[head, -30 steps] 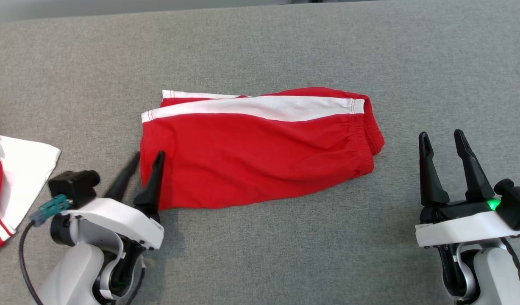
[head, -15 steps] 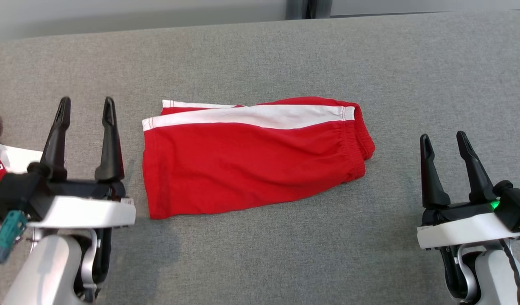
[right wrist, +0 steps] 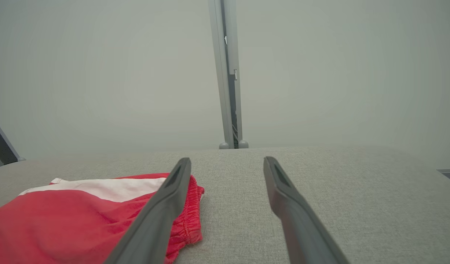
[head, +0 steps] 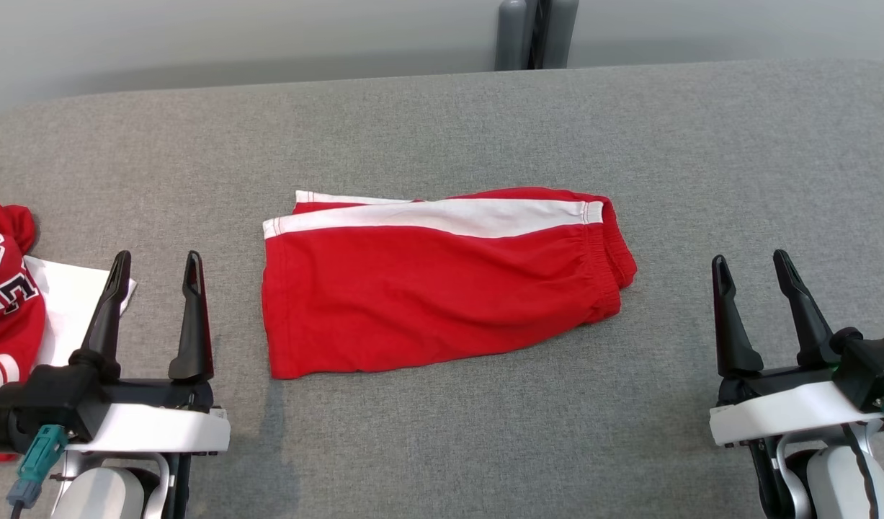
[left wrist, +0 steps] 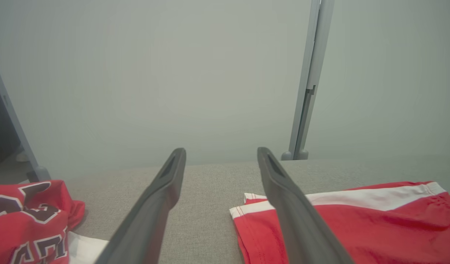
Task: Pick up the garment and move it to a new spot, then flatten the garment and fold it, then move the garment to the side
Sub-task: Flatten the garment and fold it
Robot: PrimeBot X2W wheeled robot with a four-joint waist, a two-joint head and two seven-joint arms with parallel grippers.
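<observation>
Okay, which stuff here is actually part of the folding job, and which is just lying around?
Part of the job:
- red shorts with a white stripe, lying folded in the middle
- left gripper, open
- right gripper, open

Just lying about:
- red lettered jersey at the left edge of the table
- white fabric beside it
- grey post behind the table

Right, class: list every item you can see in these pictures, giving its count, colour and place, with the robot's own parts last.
shorts: one, red with a white stripe, lying folded at the middle of the table.
jersey: one, red and white with dark lettering, at the table's left edge.
table: one, grey fabric top, under both garments.
post: one, grey, upright behind the table's far edge.
left gripper: one, dark fingers, open, between jersey and shorts.
right gripper: one, dark fingers, open, right of the shorts.
</observation>
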